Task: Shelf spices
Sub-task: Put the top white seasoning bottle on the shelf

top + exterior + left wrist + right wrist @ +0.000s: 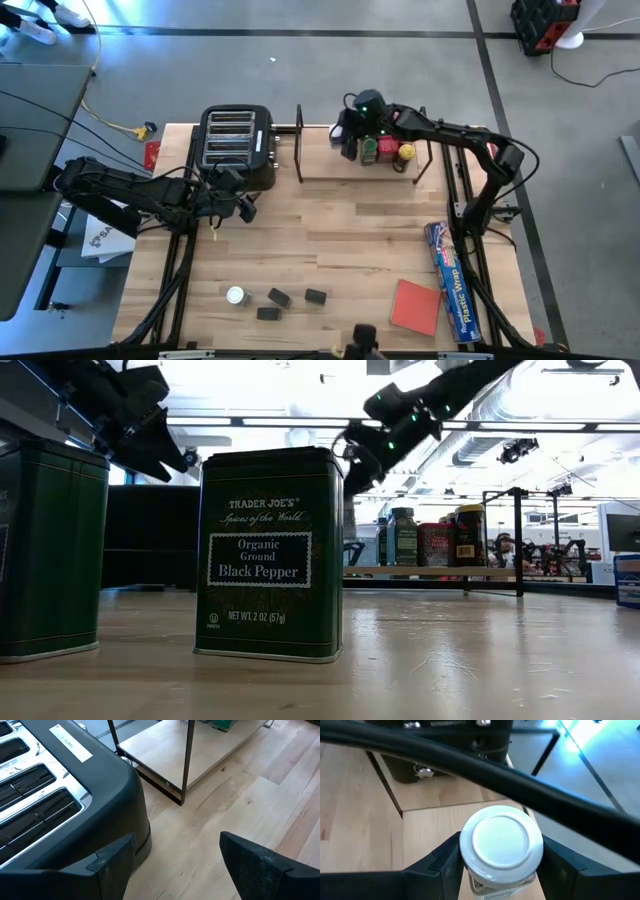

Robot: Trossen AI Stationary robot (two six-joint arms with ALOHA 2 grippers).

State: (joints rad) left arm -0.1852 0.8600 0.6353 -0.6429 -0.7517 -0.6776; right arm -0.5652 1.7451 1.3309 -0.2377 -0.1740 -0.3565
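A white-topped spice jar (501,840) sits between the fingers of my right gripper (501,857), which is shut on it over the left end of the shelf (330,170), a black wire rack with a wooden base board. Green-, red- and yellow-topped jars (387,150) stand on the board beside it. My left gripper (185,870) is open and holds nothing, hovering next to the toaster (60,805). Near the table's near edge stand another white-topped jar (236,295) and three small black tins (278,297). The low view shows these as dark pepper tins (268,555). My right gripper pinches the white-topped jar between its two fingers (447,857), one on each side of the jar's body just under the lid rim (472,875). The fingers come from above at a slant. The jar is upright; whether its base rests on the shelf board cannot be told.
The black toaster (238,145) stands just left of the shelf. A red square pad (415,305) and a long blue plastic-wrap box (450,280) lie at the table's near right. A black cable of my own crosses close in front of the right wrist camera. Bare wood lies mid-table.
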